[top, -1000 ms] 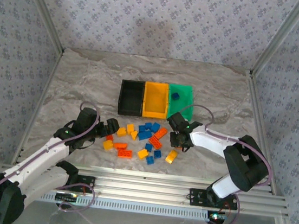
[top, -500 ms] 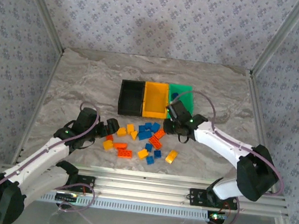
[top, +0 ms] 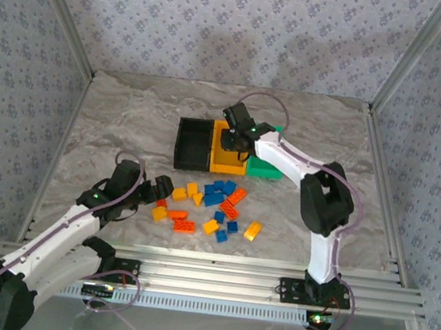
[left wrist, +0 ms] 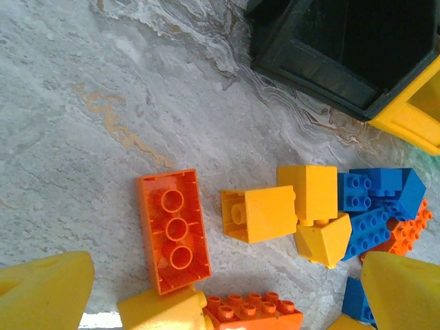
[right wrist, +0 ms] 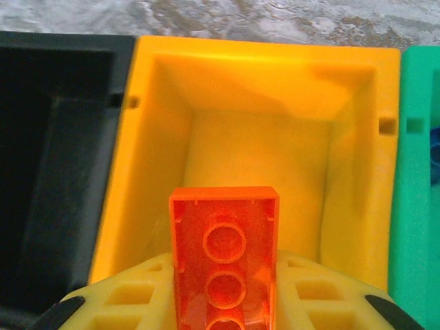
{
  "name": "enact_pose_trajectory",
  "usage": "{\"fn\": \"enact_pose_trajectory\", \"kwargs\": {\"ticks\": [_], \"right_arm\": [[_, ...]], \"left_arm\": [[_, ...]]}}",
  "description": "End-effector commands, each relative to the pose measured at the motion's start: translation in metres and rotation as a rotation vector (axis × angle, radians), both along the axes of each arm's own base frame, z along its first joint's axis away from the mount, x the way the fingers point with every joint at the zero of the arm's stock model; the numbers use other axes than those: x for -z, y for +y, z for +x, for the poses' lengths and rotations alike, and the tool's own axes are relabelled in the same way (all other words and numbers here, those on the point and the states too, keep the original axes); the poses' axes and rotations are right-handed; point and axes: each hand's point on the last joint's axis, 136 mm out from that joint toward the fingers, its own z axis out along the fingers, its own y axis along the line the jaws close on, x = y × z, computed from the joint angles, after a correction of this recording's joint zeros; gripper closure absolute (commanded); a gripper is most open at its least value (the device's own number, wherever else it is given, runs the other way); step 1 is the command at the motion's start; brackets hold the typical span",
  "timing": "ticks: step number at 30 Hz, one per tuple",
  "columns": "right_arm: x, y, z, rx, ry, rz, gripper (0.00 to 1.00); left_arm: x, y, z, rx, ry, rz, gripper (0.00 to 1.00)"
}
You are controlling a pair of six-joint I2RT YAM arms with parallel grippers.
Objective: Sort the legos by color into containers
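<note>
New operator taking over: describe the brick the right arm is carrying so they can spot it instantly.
Find the row of three bins mid-table and take the middle, yellow-orange bin. The right pincer hangs over it, shut on a red-orange brick. It is the one brick held in the air; its neighbours lie in a loose pile in front of the bins.

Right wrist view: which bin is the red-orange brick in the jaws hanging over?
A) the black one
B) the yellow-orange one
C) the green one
B: the red-orange brick, gripped in the right arm's jaws, points into the open yellow-orange bin, with the black bin off to one side and the green bin to the other.
</note>
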Motion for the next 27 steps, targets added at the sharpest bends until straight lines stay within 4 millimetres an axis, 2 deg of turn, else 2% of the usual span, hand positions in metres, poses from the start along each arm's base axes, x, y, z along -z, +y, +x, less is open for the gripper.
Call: {"fn": "enact_pose_trajectory", "kwargs": {"ticks": [1, 4, 6, 8, 11, 14, 20, 27], "right_arm": [[0.002, -0.003, 0.012, 0.030, 0.013, -0.038, 0.66], [0.004, 0.001, 0.019, 0.041, 0.015, -0.020, 0.54], [-0.001, 0.003, 0.021, 0.045, 0.009, -0.008, 0.42], [-0.011, 0.005, 0.021, 0.044, -0.013, 0.009, 0.36], [-0.026, 0.006, 0.014, 0.035, -0.045, 0.032, 0.33], [-0.033, 0.004, 0.001, 0.026, -0.057, 0.050, 0.32], [-0.034, -0.007, -0.030, 0.014, -0.064, 0.081, 0.32], [-0.030, -0.016, -0.062, 0.006, -0.076, 0.105, 0.32]], "left_arm": [[-0.017, 0.006, 0.004, -0.020, -0.026, 0.028, 0.00], [-0.015, 0.008, 0.005, -0.024, -0.018, 0.045, 0.00], [-0.013, 0.009, 0.005, -0.024, -0.005, 0.059, 0.01], [-0.010, 0.009, 0.005, -0.020, 0.017, 0.075, 0.02], [-0.003, 0.004, 0.002, 0.014, 0.061, 0.088, 0.09], [0.009, -0.005, -0.007, 0.069, 0.108, 0.104, 0.10], [0.034, -0.011, -0.029, 0.119, 0.197, 0.168, 0.11], [0.052, -0.012, -0.042, 0.125, 0.242, 0.188, 0.12]]}}
